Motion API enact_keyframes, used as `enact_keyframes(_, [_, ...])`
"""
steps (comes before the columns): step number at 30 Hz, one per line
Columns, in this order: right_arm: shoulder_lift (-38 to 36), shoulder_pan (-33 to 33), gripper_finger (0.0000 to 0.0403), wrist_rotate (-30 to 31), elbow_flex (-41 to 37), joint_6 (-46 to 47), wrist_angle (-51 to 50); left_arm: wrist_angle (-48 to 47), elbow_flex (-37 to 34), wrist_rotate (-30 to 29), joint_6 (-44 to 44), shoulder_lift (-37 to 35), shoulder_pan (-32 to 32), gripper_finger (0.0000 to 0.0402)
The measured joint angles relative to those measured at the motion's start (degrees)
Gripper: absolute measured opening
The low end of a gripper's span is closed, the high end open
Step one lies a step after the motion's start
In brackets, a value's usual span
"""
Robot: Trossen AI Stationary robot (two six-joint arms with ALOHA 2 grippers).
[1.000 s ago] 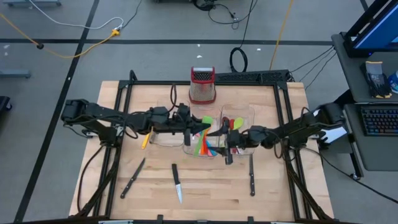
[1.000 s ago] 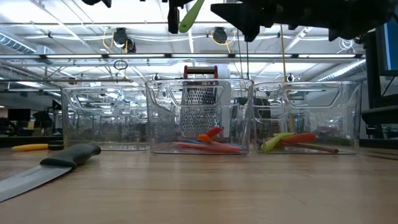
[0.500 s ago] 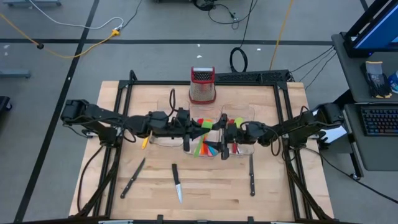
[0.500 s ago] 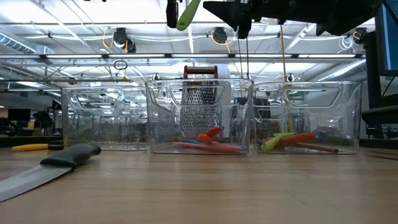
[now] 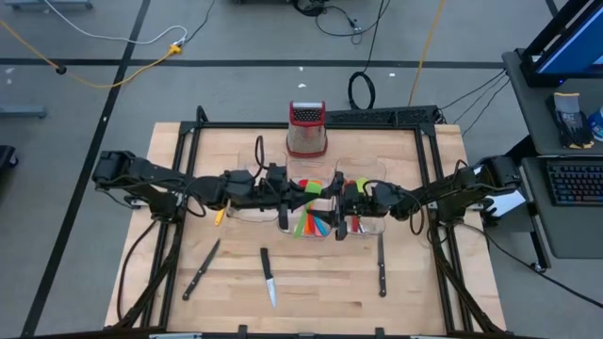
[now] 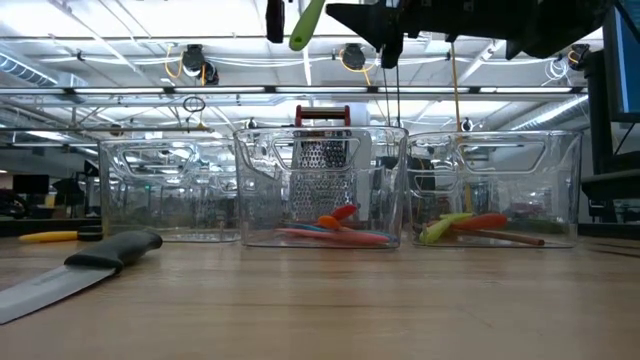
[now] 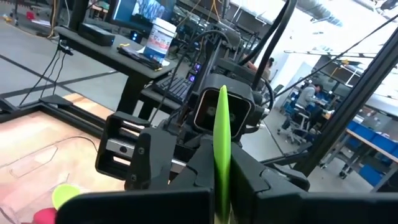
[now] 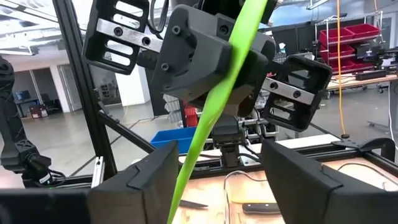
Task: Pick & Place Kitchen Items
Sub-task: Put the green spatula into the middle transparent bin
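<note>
High view: L gripper [image 5: 294, 191] and R gripper [image 5: 332, 194] meet nose to nose above middle bin [image 5: 311, 226], table centre. L clenched on green utensil [image 5: 309, 188]; R jaws wide, nothing gripped. Three knives lie toward 6 o'clock: [image 5: 201, 268], [image 5: 268, 278], [image 5: 382, 266].

Low view: green utensil [image 6: 305, 24] up at 12 o'clock, well above the bins; red, orange, pink pcs on middle bin [image 6: 320, 190] floor.

L wrist view: green utensil [image 7: 221, 146] upright between own fingers.

R wrist view: green utensil [image 8: 214, 106] runs between spread fingers [image 8: 140, 180], apart from both.
</note>
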Motion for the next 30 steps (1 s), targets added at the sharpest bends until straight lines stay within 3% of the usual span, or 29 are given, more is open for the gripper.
enact_keyframes(16, [-0.05, 0.00, 0.0182, 0.12, 2.01, 2.34, -6.47, 2.61, -0.04, 0.45, -0.22, 2.93, 0.00, 0.0007])
enact_keyframes(23, [-0.07, 0.04, 0.0114, -0.03, 2.08, 2.99, -7.63, 2.81, -0.04, 0.41, -0.13, 2.92, 0.05, 0.0011])
enact_keyframes(30, [-0.05, 0.11, 0.0015, -0.22, 2.08, 3.61, -7.90, 2.56, -0.04, 0.96, 0.52, 2.92, 0.00, 0.0024])
